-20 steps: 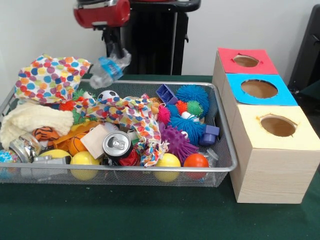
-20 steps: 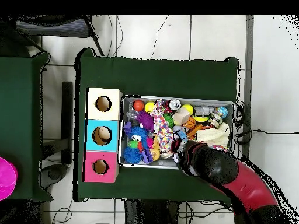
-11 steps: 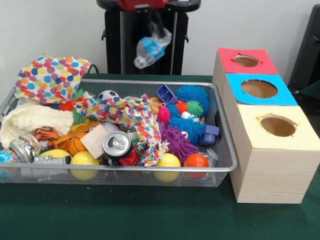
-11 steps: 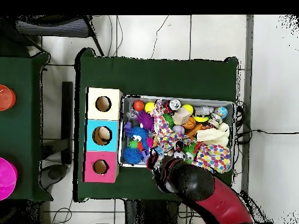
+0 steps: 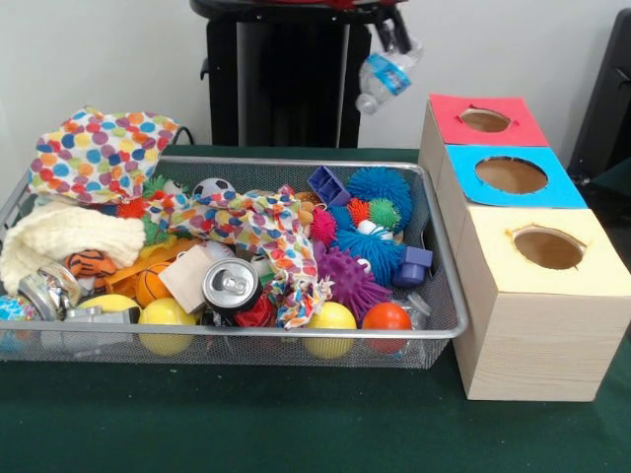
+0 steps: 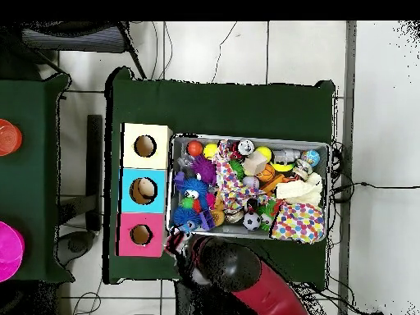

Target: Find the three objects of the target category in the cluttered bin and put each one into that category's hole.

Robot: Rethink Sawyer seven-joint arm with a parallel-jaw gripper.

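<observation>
A crushed clear plastic bottle (image 5: 386, 74) with a blue label hangs high in the air behind the bin's back right corner, just left of the red-topped box (image 5: 485, 119). My gripper (image 5: 396, 41) comes down from the top edge and is shut on the bottle's upper end. In the overhead view the arm (image 6: 234, 267) covers the gripper, and its tip lies beside the red box (image 6: 141, 235). The blue-topped box (image 5: 511, 174) and the yellow-topped box (image 5: 548, 246) follow in a row, each with a round hole.
The wire mesh bin (image 5: 296, 335) holds a drink can (image 5: 231, 284), a crushed can (image 5: 44, 291), spiky balls (image 5: 380, 187), smooth balls (image 5: 332, 317), a spotted cloth (image 5: 99, 153) and a cream cloth (image 5: 59, 232). Green cloth covers the table (image 5: 296, 424).
The arm has carried the bottle from above the bin's back left, across the back of the bin, to a spot next to the red box. The bin's contents have not moved.
</observation>
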